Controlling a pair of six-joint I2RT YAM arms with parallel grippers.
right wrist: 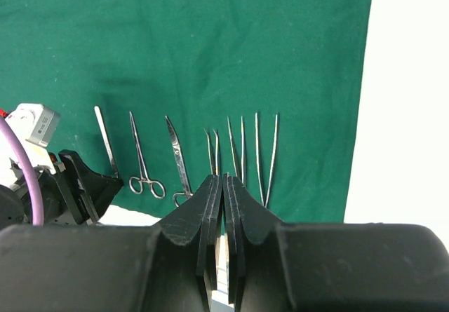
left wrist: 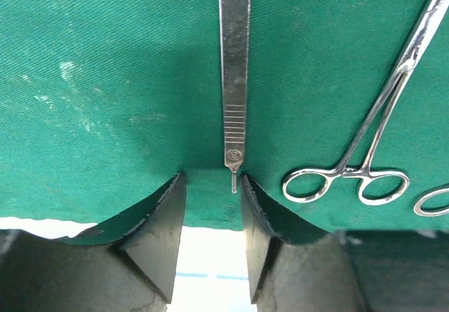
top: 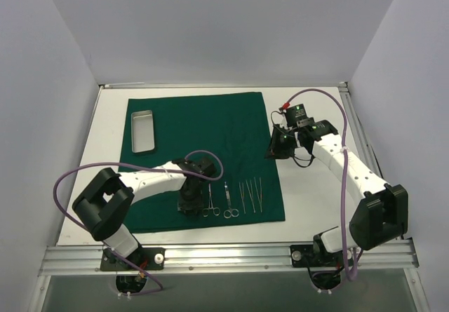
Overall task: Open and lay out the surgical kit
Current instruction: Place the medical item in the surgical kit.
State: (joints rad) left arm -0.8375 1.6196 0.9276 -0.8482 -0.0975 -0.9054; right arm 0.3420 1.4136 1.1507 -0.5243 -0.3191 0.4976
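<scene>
We see the cloth (top: 210, 137) spread flat on the table (top: 316, 193), with the tray (top: 143, 130) at its far left corner. Along the cloth's near edge lies a row of steel tools, side by side and apart: a flat handle (left wrist: 233, 80), ring-handled forceps (left wrist: 379, 116), scissors (top: 229, 200) and three tweezers (top: 250, 194) at the right end.

Our left gripper (left wrist: 212, 186) sits low over the near edge of the cloth, its jaws parted a narrow way. The handle's near end lies between the fingertips, close to the right one, and we see no squeeze on it.

Our right gripper (right wrist: 223, 182) hangs above the cloth's right edge, well apart from the tools, with its jaws pressed together and holding nothing.
</scene>
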